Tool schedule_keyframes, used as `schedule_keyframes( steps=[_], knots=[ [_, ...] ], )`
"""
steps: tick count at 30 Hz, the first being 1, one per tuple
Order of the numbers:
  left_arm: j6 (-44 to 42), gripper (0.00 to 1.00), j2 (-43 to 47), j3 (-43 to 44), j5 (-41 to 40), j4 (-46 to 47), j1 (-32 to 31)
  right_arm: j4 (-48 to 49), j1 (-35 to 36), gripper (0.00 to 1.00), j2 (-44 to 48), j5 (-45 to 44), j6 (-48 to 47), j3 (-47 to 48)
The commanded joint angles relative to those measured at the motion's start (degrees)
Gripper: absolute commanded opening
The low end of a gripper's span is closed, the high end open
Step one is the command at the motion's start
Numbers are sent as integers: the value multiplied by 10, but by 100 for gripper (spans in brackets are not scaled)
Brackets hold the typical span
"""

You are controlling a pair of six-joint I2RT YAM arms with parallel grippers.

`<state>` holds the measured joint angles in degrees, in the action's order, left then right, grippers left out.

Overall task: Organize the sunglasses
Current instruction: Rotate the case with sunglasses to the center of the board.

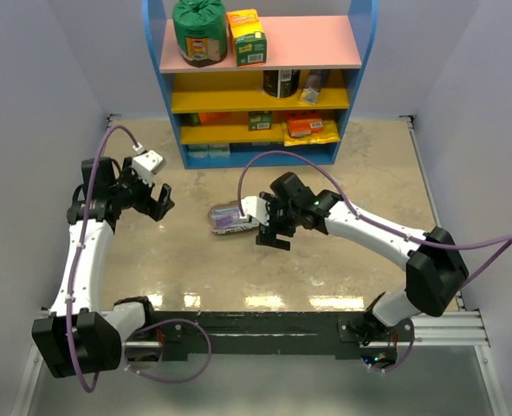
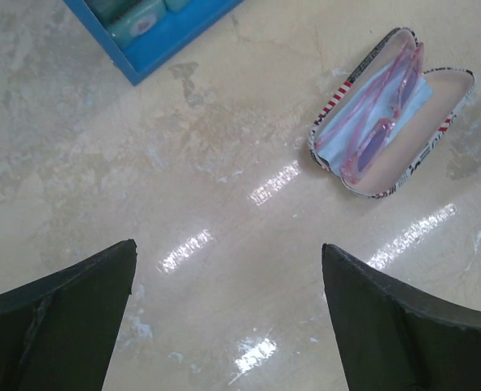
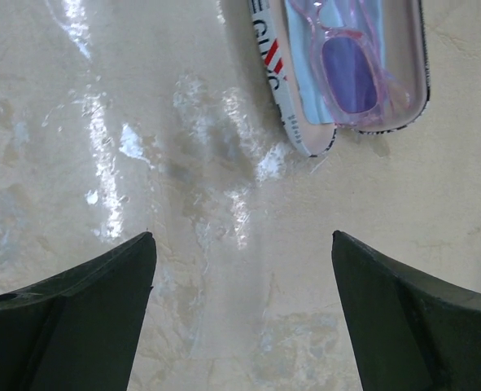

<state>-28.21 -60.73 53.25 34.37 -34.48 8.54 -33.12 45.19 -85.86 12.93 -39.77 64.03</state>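
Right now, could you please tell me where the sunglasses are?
The sunglasses lie on the blue cloth inside the open case, mid-table in the top view, left of the right claw and in front of the blue shelf.

Left arm [image 1: 81, 260], right arm [image 1: 372, 230]: white shells, black joints; purple cable [image 1: 117, 128] looping along each; fingers [image 2: 53, 326] black, wedge-shaped, matte

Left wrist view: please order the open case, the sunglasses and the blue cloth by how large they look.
1. The open case is clearly the largest; it holds the other two.
2-3. The sunglasses and the blue cloth are not ranked: they cover similar stretches, and the sunglasses hide part of the cloth.
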Motion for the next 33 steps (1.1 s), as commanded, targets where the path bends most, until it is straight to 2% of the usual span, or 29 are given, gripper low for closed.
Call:
schedule_keyframes(
  steps=[1,6,11,16,20,24,28,33],
  knots=[
    [15,100,-18,32,-4,-3,-4,98,-4,91,-15,-21,36,3],
    [35,100,-12,-4,-4,35,-11,126,-3,92,-74,-65,43,37],
    [43,100,-32,3,-8,29,-21,106,-4,93,-127,-46,44,78],
    [52,100,-67,31,-68,33,-62,126,-4,93,-171,-69,54,85],
    [58,100,-108,56,-108,46,-112,174,-4,93,-185,-127,72,80],
    [65,100,-146,87,-112,44,-121,228,-9,93,-191,-189,99,80],
    [67,100,-180,107,-114,50,-123,285,-34,93,-201,-218,128,93],
    [58,100,-210,114,-96,49,-132,294,-66,93,-216,-210,152,118]
  ],
)
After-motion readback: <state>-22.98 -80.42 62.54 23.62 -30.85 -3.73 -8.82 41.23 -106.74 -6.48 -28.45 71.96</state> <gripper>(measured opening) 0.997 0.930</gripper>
